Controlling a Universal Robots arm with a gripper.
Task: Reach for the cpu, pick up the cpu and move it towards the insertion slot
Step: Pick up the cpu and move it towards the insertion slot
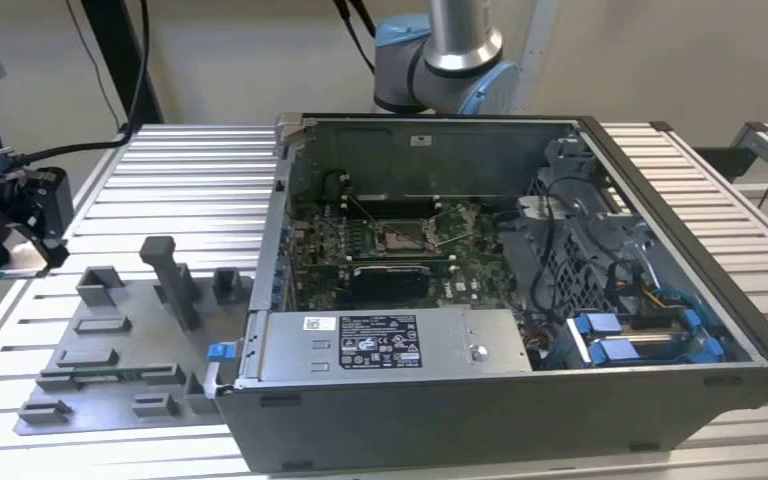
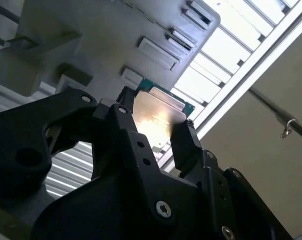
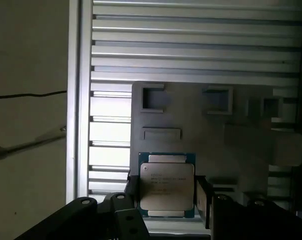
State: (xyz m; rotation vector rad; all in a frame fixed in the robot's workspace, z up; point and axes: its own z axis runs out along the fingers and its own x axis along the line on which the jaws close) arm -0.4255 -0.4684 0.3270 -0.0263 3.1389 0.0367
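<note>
The cpu [image 3: 167, 186], a flat square chip with a silvery top and a thin green rim, sits between the black fingers of my gripper [image 3: 167, 200]. The gripper [image 2: 153, 134] is shut on two opposite edges of the cpu [image 2: 158, 116]. In the exterior view the gripper [image 1: 17, 255] hangs at the far left, above the table's edge and beside the grey fixture plate [image 1: 117, 385]. The insertion slot [image 1: 398, 237], a silver-framed socket with a dark centre, lies on the green board inside the open computer case, well to the exterior view's right of the gripper.
The open computer case [image 1: 491, 400] takes up the middle of the ribbed metal table [image 1: 184, 190], with a power supply box [image 1: 384, 345] at its near side. Grey blocks and an upright post [image 1: 171, 280] stand on the fixture plate. Cables trail at the exterior view's left.
</note>
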